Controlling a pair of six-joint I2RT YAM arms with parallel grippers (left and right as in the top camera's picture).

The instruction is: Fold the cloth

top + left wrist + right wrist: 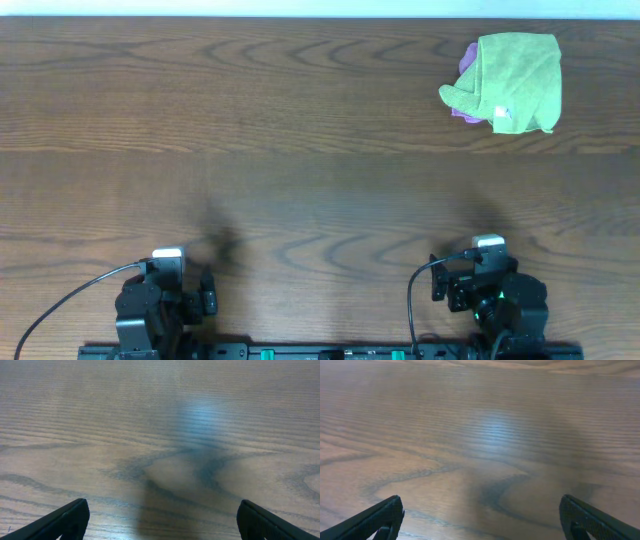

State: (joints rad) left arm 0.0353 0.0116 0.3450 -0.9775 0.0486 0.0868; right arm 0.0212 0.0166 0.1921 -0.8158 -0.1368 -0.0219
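Two arms sit at the near edge of the table (300, 150), the left arm (160, 300) at the lower left of the overhead view and the right arm (497, 295) at the lower right. The cloth (510, 80), a green one, lies at the far right of the table, well apart from both. It is roughly straight ahead of the right arm and diagonally across from the left. It is loosely bunched rather than flat, with a bit of purple fabric (466, 58) showing at its left edge and a small white tag (502, 112) near its front corner.

Only the overhead view shows the cloth; neither wrist camera catches it. Each wrist view shows bare wood grain with a soft patch of reflected light, and the tips of its own dark fingers at the bottom corners.

The wrist views show how the jaws stand, which the overhead view does not resolve. The left gripper (162, 522) has its fingers (65, 520) spread wide with nothing between them. The right gripper (482, 520) is likewise spread wide, its fingers (377, 520) apart and holding nothing, well above the wood.
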